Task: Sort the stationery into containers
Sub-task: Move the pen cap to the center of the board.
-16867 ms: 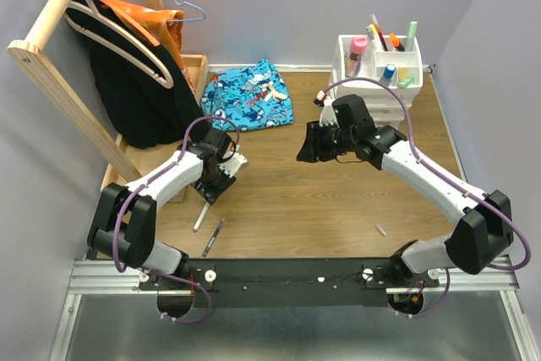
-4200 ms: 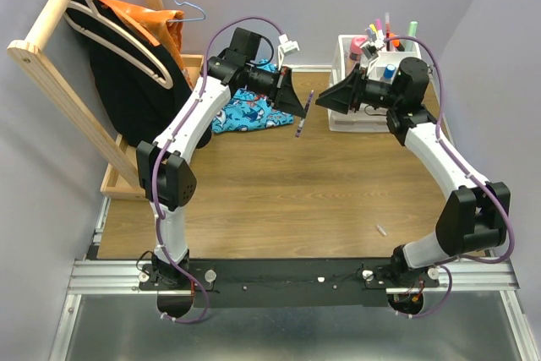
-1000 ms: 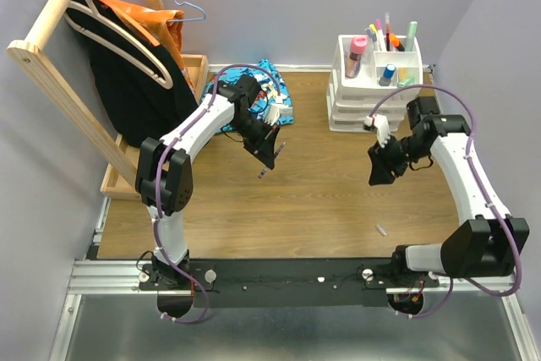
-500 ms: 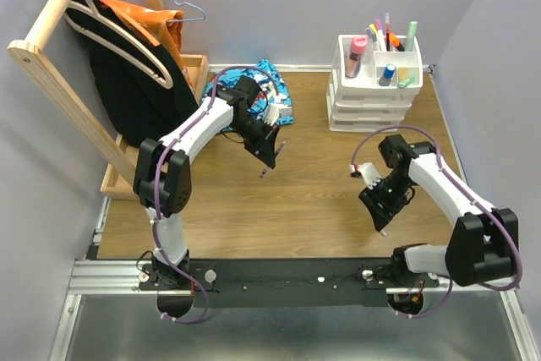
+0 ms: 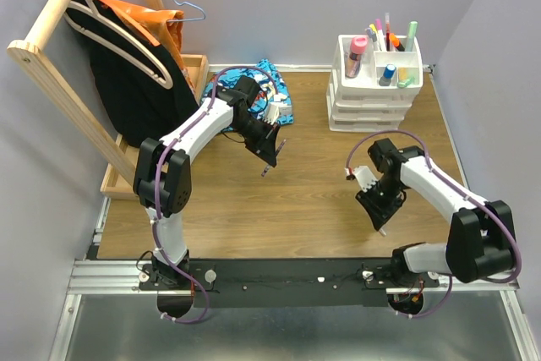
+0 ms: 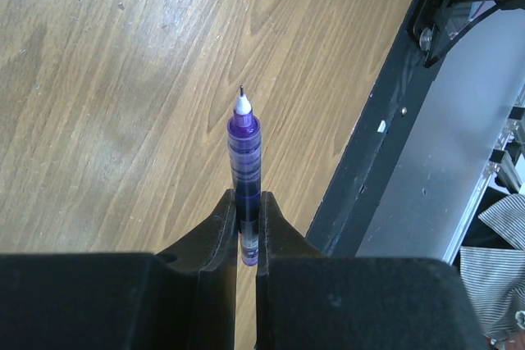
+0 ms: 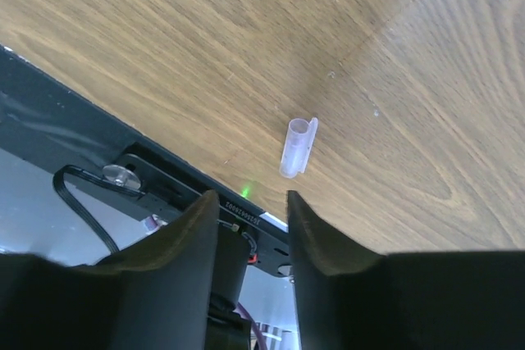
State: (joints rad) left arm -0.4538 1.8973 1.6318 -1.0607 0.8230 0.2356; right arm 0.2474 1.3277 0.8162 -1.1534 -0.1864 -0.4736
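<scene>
My left gripper (image 5: pixel 271 153) is shut on a purple pen (image 6: pixel 244 141) and holds it above the wooden table, uncapped tip pointing away from the jaws. In the right wrist view a small clear pen cap (image 7: pixel 297 147) lies on the wood just ahead of my right gripper (image 7: pixel 252 199), which is open and empty. In the top view my right gripper (image 5: pixel 379 219) hangs low near the table's front edge. The white drawer organiser (image 5: pixel 374 101) stands at the back right, and its top compartments hold a pink tube (image 5: pixel 358 51), several pens (image 5: pixel 382 33) and a green highlighter (image 5: pixel 411 35).
A blue patterned cloth (image 5: pixel 250 101) lies at the back centre, partly under the left arm. A wooden rack (image 5: pixel 52 82) with hangers and dark clothes leans at the left beside a wooden tray (image 5: pixel 199 65). A black rail (image 5: pixel 279 270) runs along the near edge.
My right arm has swung from the right middle of the table down to the front edge, over the cap, and its jaws have narrowed a little. The left arm has risen and swung toward the back.
</scene>
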